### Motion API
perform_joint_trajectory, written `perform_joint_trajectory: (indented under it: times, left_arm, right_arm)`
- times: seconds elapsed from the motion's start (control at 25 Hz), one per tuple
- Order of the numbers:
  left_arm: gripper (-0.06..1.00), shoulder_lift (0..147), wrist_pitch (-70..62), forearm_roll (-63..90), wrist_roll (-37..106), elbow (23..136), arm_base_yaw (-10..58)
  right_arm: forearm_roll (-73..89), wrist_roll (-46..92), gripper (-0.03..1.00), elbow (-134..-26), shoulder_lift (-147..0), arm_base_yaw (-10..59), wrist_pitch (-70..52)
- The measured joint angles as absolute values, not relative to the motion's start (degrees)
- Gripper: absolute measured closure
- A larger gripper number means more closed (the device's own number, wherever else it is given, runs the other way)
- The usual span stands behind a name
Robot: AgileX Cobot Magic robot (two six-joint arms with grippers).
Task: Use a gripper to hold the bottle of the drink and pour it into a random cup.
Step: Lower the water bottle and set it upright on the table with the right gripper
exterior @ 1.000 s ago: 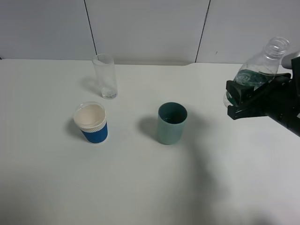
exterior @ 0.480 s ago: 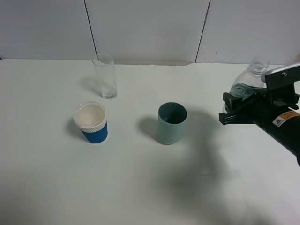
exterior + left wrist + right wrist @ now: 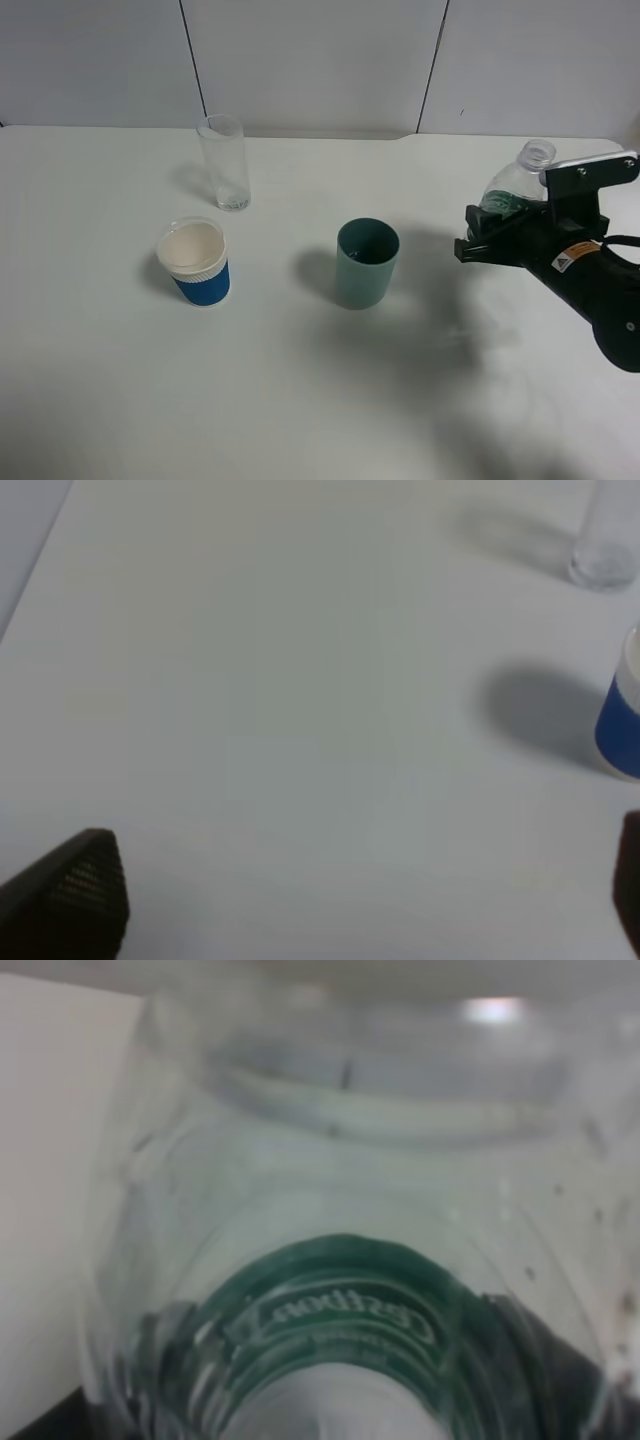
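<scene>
Your right gripper (image 3: 478,238) has its jaws clenched on the bottle of the drink (image 3: 512,187), carried clear of the bench and well to the right of the cup (image 3: 367,262), neck up and uncapped. Judge the bottle light, thin-walled and easily crushed, so the labelled waist where you grip it is the soundest hold. Your left gripper (image 3: 360,900) shows jaws spread wide, holding nothing.

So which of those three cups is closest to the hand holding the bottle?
The plain teal-green cup in the middle. The blue-sleeved paper cup and the tall clear glass stand further left of the right hand.
</scene>
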State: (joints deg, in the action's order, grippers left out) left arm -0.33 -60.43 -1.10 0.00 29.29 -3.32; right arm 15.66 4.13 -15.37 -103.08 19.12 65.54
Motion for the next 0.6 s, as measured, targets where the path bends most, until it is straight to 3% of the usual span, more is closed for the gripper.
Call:
perform_joint_trajectory:
  times: [0.6]
  left_arm:
    - [-0.04,-0.3,-60.4,-1.1,0.0,29.3,-3.3]
  right_arm:
    - [14.6,3.7,0.42,-22.0,-104.5,17.2,56.8]
